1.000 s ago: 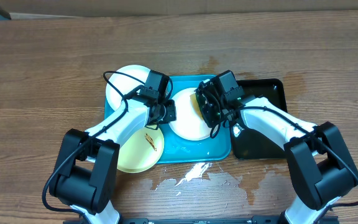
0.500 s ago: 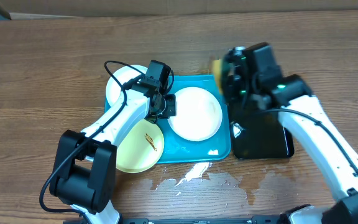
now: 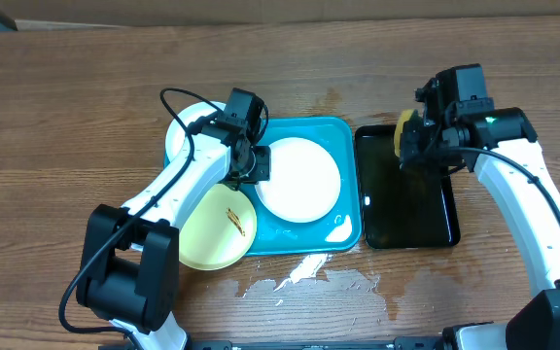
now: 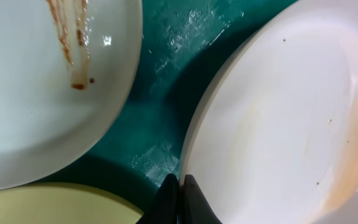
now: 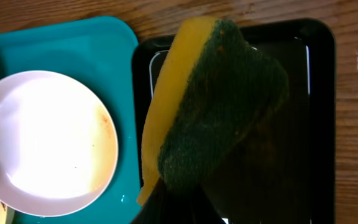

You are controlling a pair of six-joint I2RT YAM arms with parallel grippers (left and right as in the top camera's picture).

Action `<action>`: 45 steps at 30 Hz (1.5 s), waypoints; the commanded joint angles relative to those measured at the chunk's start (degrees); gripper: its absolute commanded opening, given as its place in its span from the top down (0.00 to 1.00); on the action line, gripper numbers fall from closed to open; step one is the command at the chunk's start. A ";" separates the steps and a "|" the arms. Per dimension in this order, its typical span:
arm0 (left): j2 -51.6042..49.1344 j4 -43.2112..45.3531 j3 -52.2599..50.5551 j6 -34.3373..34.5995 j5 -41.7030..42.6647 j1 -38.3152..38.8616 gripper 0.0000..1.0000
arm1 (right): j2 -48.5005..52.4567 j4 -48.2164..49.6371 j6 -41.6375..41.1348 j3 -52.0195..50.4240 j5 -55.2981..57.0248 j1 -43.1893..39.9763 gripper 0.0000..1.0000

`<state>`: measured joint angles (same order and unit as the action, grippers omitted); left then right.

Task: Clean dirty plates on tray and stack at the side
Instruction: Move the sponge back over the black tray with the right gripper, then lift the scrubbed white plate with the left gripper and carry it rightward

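Plates: three total, two white plus one yellow-green. Centre plate (image 3: 299, 180) is held up off the turquoise tray (image 3: 343, 131), right at the left gripper (image 3: 253, 167) tips. Its jaws are narrowed right down onto the plate's near rim, apparently lifting it away. Second white plate (image 3: 185, 131) sits just outboard of that gripper, half under the arm and overlapping the tray's far left corner; the wrist view shows a brown smear on it. Yellow-green plate (image 3: 210, 228) lies on the base side of the gripper, overhanging the tray's left edge, with one brown streak. Centre plate shows only faint brownish traces at one side, so it looks mostly cleaned. Right gripper (image 3: 418, 146) is clamped on one sponge (image 3: 404, 128), yellow with a green scouring face, held on edge above the black tray (image 3: 406, 209) directly beneath it, clear of the plates; likely about to be put down there. Counts: one turquoise tray, one black tray, one sponge, two grippers. Nothing is stacked at the side yet. Spilled water (image 3: 299, 277) lies on the table (image 3: 66, 97), base side of both grippers.
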<state>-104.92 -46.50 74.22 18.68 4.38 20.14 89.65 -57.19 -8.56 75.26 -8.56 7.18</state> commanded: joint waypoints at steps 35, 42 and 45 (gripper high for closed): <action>-0.61 -12.50 20.24 -1.92 -1.01 -0.20 0.96 | -0.17 -1.97 -3.61 -2.69 7.02 -0.57 0.96; -0.61 -11.65 20.81 -1.77 -0.26 0.81 0.96 | -0.17 -4.70 -5.25 -2.91 7.02 -0.55 0.96; -0.61 -10.51 20.90 -1.79 -0.26 1.70 0.96 | -0.17 -6.36 -5.25 -2.91 7.02 -0.57 0.94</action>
<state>-105.14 -57.89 93.17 17.76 2.98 20.67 89.65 -63.11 -12.97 72.58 -2.11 6.83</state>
